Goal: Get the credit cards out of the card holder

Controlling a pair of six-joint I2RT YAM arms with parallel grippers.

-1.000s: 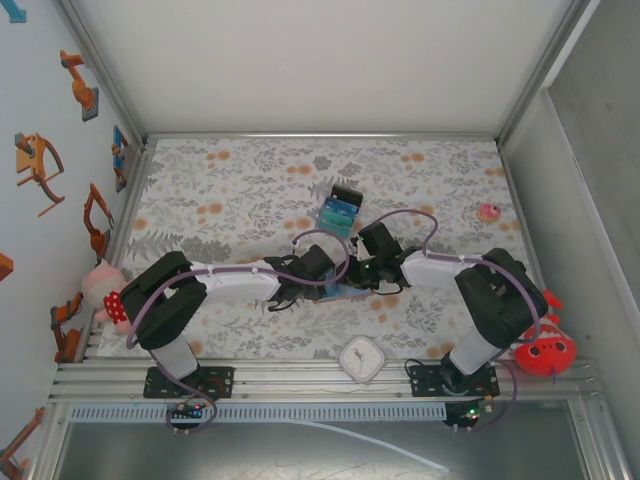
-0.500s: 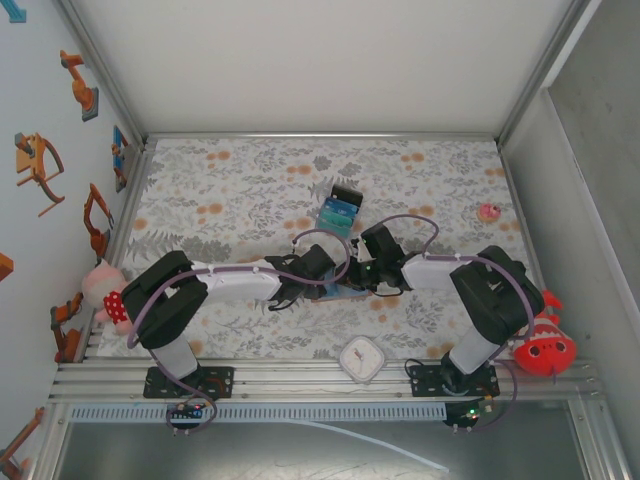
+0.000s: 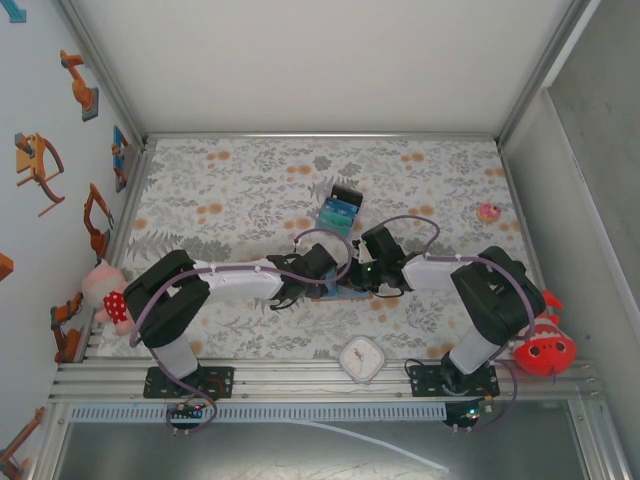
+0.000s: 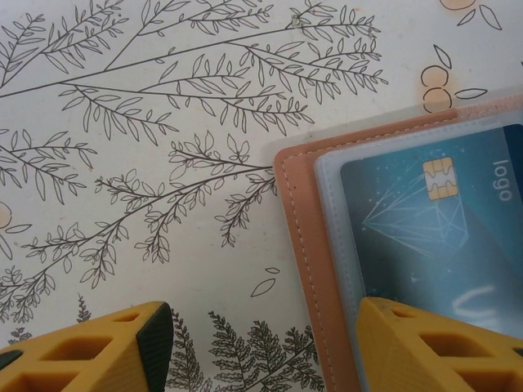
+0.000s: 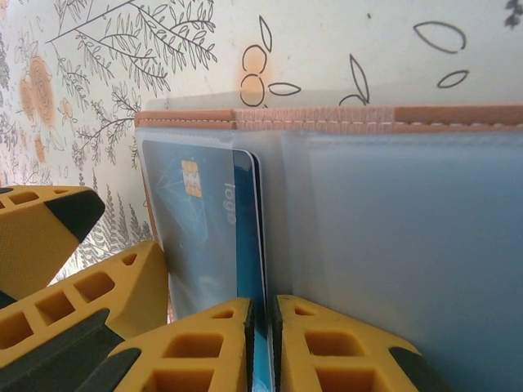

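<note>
The folding card holder [image 5: 327, 117], terracotta-brown stitched leather outside and pale blue-grey clear sleeves inside, lies opened flat on the white tablecloth printed with leaves and orange blossoms [image 4: 163, 122]. It sits about mid-table, between my two wrists. A dark blue plastic credit card [image 5: 204, 220] with a gold chip and the word "logo" sits in one sleeve, and its edge runs straight into the gap between my right fingers. My right gripper [image 5: 263, 309] has its yellow fingers pressed almost together there, pinching that card edge. A thin dark line lies right behind it, and I cannot tell whether that is a second card.

My left gripper [image 4: 261, 318] is spread wide. One yellow finger [image 4: 441, 343] lies over the card-filled half of the holder near its corner, and the other is over bare cloth just beside the holder. Whether either one presses down I cannot tell.

From above, my two grippers meet over the holder from either side. Beyond it, a small fan of teal and light blue plastic cards [image 3: 337, 213] lies on the cloth, with a black card [image 3: 347, 192] at its far end.

At the near edge between my arm bases rests a white square object with rounded corners [image 3: 360, 358]. A small pink round thing [image 3: 489, 212] lies well off to the right. A red plush toy [image 3: 545, 350] sits by my right base and a pink-and-white plush toy [image 3: 103, 288] by the left edge.
</note>
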